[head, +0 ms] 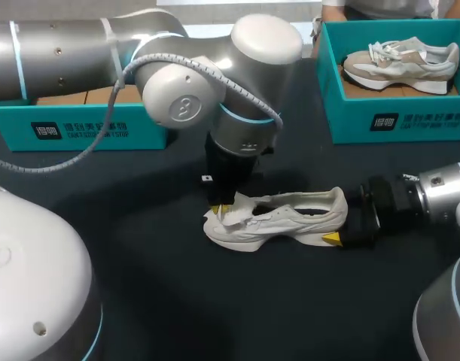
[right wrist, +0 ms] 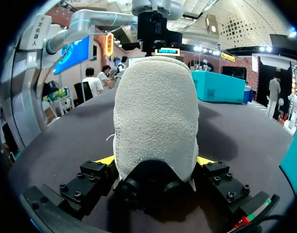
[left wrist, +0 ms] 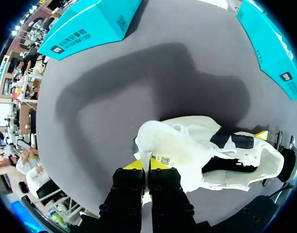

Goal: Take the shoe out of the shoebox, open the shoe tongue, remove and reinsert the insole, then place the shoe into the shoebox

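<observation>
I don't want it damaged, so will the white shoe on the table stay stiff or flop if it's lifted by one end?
Probably floppy up top: the flap at the left claw looks thin and crumpled. The white shoe likely keeps a stiff sole, since it holds its arch. The fuzzy heel in the right claw should resist slipping.

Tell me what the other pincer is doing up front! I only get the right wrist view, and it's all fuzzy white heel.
Observer: The left pincer is shut on the tongue of the shoe, at the toe end.
Operator: Is there anything in the boxes?
Observer: Yes. The teal shoebox on the right side of the table holds a second shoe.
</observation>
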{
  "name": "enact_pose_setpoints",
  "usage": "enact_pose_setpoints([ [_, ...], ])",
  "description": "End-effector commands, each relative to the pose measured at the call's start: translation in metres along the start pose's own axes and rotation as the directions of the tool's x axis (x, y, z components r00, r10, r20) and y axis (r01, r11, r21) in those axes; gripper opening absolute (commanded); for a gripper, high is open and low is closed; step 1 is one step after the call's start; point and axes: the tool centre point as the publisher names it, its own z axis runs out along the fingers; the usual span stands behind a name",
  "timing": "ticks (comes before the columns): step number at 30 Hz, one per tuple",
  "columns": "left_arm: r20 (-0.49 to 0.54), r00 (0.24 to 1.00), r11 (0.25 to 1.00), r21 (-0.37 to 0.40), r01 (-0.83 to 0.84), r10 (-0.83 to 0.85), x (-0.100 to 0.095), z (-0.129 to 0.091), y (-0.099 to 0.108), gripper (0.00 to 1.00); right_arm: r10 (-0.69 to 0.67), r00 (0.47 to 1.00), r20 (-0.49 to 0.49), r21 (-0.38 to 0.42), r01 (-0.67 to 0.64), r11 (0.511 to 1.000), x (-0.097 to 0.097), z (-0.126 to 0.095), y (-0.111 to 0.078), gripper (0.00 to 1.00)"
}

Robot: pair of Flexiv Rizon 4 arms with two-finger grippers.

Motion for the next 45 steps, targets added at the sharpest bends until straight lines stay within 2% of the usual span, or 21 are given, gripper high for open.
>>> enact_pose_setpoints([
  [1,-0.02,0.891,0.891,0.012,0.453,-0.453,-0.001,0.017,0.008,0.0,0.002,1.0,0.003,0.004,-0.002,1.0,0.0,0.003,-0.003,0.0],
  [7,-0.018,0.892,0.892,-0.008,0.452,-0.452,0.001,0.03,0.009,0.0,0.002,1.0,0.003,0.004,-0.002,1.0,0.0,0.003,-0.003,0.0],
  [8,-0.02,0.891,0.892,-0.006,0.453,-0.453,0.001,0.03,0.01,0.14,0.002,1.0,0.003,0.004,-0.002,1.0,0.0,0.003,-0.003,0.0],
  [10,-0.026,0.892,0.892,-0.009,0.452,-0.452,0.0,0.03,0.011,0.17,0.002,1.0,0.003,0.004,-0.002,1.0,0.0,0.003,-0.003,0.0],
  [11,-0.027,0.892,0.892,-0.009,0.452,-0.452,-0.001,0.03,0.012,0.22,0.002,1.0,0.003,0.004,-0.002,1.0,0.0,0.003,-0.003,0.0],
  [12,-0.03,0.891,0.892,-0.011,0.453,-0.453,-0.002,0.03,0.013,0.4,0.002,1.0,0.003,0.004,-0.002,1.0,0.0,0.003,-0.003,0.0],
  [13,-0.031,0.891,0.891,-0.011,0.453,-0.453,-0.002,0.029,0.014,0.45,0.002,1.0,0.003,0.004,-0.002,1.0,0.0,0.003,-0.003,0.0],
  [15,-0.038,0.89,0.891,-0.009,0.454,-0.454,-0.004,0.025,0.018,0.8,0.002,1.0,0.003,0.004,-0.002,1.0,0.0,0.003,-0.003,0.0],
  [18,-0.046,0.89,0.891,-0.005,0.453,-0.453,-0.009,0.016,0.02,0.98,0.002,1.0,0.003,0.004,-0.002,1.0,0.0,0.003,-0.003,0.0],
  [24,-0.068,0.908,0.909,0.023,0.416,-0.414,-0.012,-0.009,0.022,1.0,0.002,1.0,0.003,0.004,-0.002,1.0,0.0,0.003,-0.003,0.0],
  [33,-0.144,0.951,0.958,0.047,0.284,-0.275,-0.005,-0.049,0.019,1.0,0.002,1.0,0.003,0.004,-0.002,1.0,0.0,0.003,-0.003,0.0],
  [36,-0.166,0.966,0.972,0.093,0.215,-0.198,0.0,-0.059,0.013,1.0,0.002,1.0,0.003,0.004,-0.002,1.0,0.0,0.003,-0.003,0.0],
  [40,-0.227,0.973,0.991,0.117,0.069,-0.041,0.004,-0.074,0.007,1.0,0.002,1.0,0.003,0.004,-0.002,1.0,0.0,0.003,-0.003,0.0],
  [45,-0.272,0.934,0.968,0.15,-0.199,0.234,0.016,-0.106,0.009,1.0,0.002,1.0,0.003,0.004,-0.002,1.0,0.0,0.003,-0.003,0.0],
])
